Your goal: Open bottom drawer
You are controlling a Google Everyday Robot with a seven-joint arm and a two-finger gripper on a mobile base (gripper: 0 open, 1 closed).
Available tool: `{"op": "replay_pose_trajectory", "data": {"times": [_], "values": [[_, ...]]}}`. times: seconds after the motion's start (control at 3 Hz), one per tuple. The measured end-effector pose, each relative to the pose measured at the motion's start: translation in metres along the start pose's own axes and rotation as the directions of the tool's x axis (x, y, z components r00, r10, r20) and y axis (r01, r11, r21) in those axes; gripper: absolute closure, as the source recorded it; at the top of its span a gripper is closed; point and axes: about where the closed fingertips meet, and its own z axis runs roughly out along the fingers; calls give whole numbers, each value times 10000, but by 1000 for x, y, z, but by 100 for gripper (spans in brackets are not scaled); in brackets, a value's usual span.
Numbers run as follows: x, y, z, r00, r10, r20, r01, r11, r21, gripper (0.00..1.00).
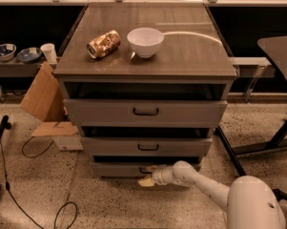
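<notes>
The grey cabinet (145,70) has three drawers. The bottom drawer (117,169) is the lowest and shortest front, just above the floor, with a dark gap above it. Its small dark bar handle (144,170) is partly covered by my gripper. My gripper (147,180) sits at the end of the white arm (200,185) that reaches in from the lower right. Its pale tip is right at the handle, low against the drawer front. The middle drawer (146,146) and the top drawer (145,111) are above it.
A white bowl (145,41) and a crushed can (103,44) sit on the cabinet top. Cardboard (44,94) leans at the left, with cables (33,149) on the floor. A dark table leg (229,151) stands to the right.
</notes>
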Motion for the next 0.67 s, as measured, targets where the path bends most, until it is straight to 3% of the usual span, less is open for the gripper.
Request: {"op": "replay_pose_trajectory", "data": {"times": [0.67], "values": [[5, -1, 1, 9998, 124, -177, -126, 9998, -134, 30]]}}
